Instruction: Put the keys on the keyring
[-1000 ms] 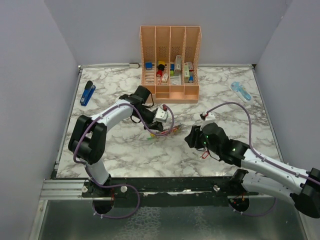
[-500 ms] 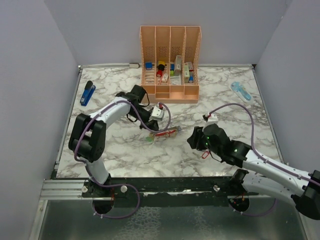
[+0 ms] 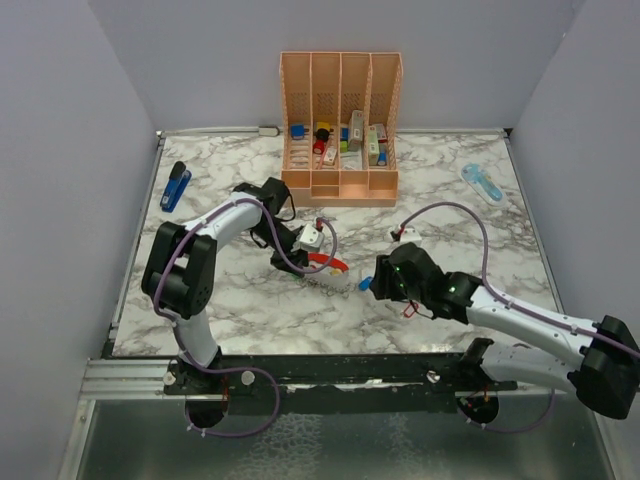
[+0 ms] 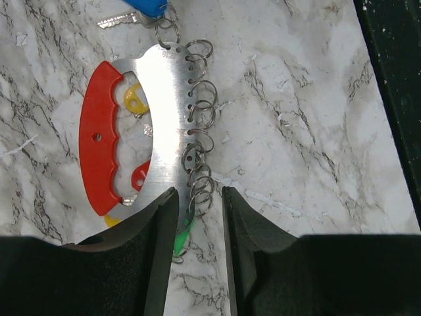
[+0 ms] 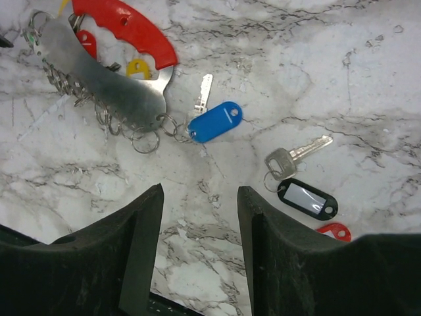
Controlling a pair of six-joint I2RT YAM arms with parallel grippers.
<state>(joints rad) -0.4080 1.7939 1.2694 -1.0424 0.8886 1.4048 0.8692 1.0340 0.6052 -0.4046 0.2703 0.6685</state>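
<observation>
The left gripper (image 4: 197, 201) has just let go: its jaws, clamped a second ago, now stand spread directly over the keyring (image 4: 161, 125), which lies flat on the marble table (image 4: 296, 131). The right gripper (image 5: 200, 197), also spread and empty, hovers just right of the keyring, near a loose black-tagged key (image 5: 299, 158) that probably needs threading next.

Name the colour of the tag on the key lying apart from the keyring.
Black tag, pale label window; best in right wrist view.
</observation>
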